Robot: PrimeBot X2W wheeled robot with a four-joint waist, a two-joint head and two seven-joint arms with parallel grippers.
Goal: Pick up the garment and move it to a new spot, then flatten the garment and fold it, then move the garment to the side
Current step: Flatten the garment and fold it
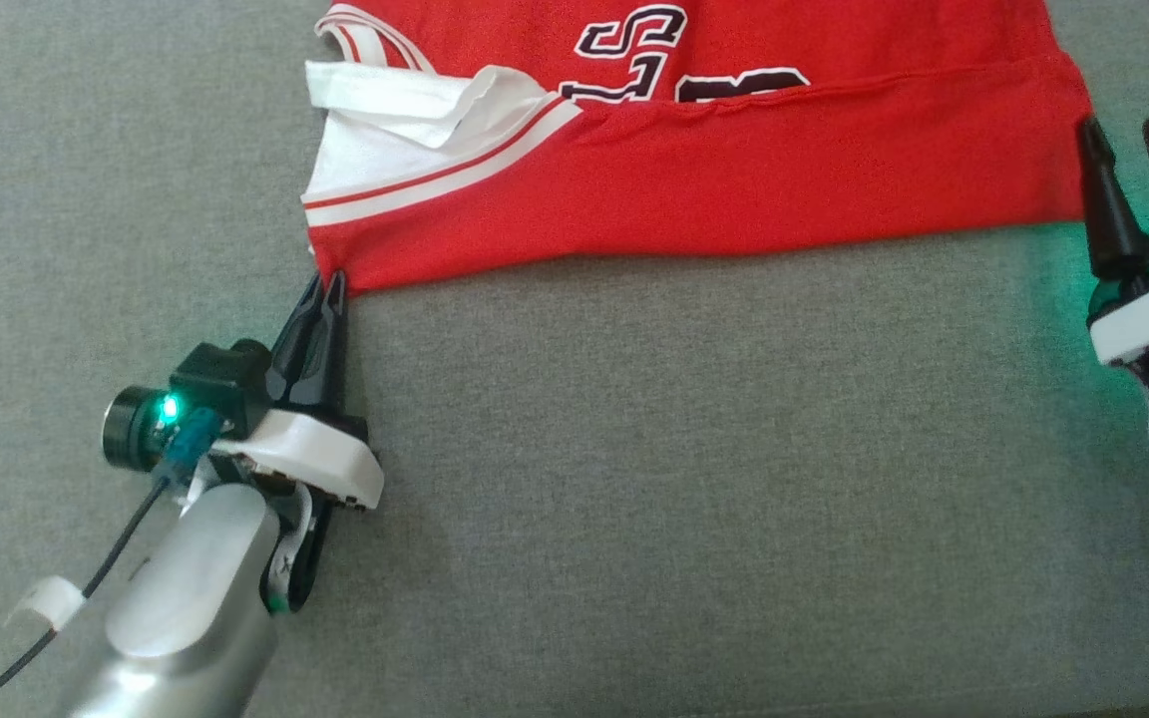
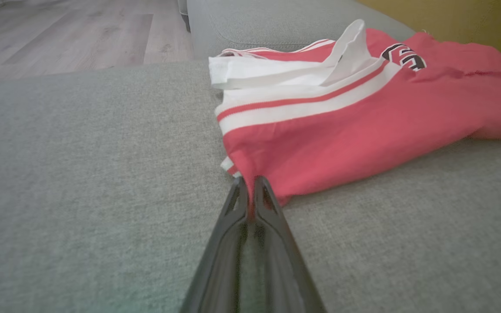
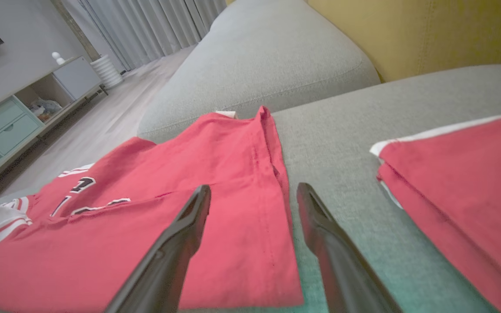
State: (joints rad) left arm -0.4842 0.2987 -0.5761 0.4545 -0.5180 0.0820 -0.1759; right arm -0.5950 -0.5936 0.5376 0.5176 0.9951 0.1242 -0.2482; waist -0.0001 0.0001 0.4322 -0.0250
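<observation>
Garment: red jersey (image 1: pixel 734 189) with dark, white-edged lettering, lying spread on the grey sofa cushion (image 1: pixel 634 479); its near edge runs across the head view from lower left to upper right.
Garment, left end: white fabric (image 1: pixel 385 120) with a red stripe in the trim, rumpled, one flap turned up.
Garment, crease: a raised line runs across the red cloth just below the lettering; seam or fold, I cannot tell.
Left gripper (image 1: pixel 327 284): at the garment's near left corner, fingers together and clamped on the corner; the left wrist view (image 2: pixel 250 184) shows a sliver of red cloth between the tips.
Right gripper (image 1: pixel 1123 130): at the garment's right edge, fingers apart with nothing between them. In the right wrist view (image 3: pixel 255 191) one finger is over the red cloth and the other over bare cushion; whether either touches, I cannot tell.
Second garment (image 3: pixel 463 182): red with a white edge, lying on the same cushion to the right of the right gripper, apart from the jersey.
Surroundings: yellow backrest (image 3: pixel 429 34) behind the cushion, wooden floor (image 2: pixel 81 34) beyond the sofa, a low cabinet (image 3: pixel 11 121) and grey curtains (image 3: pixel 155 26) further off.
</observation>
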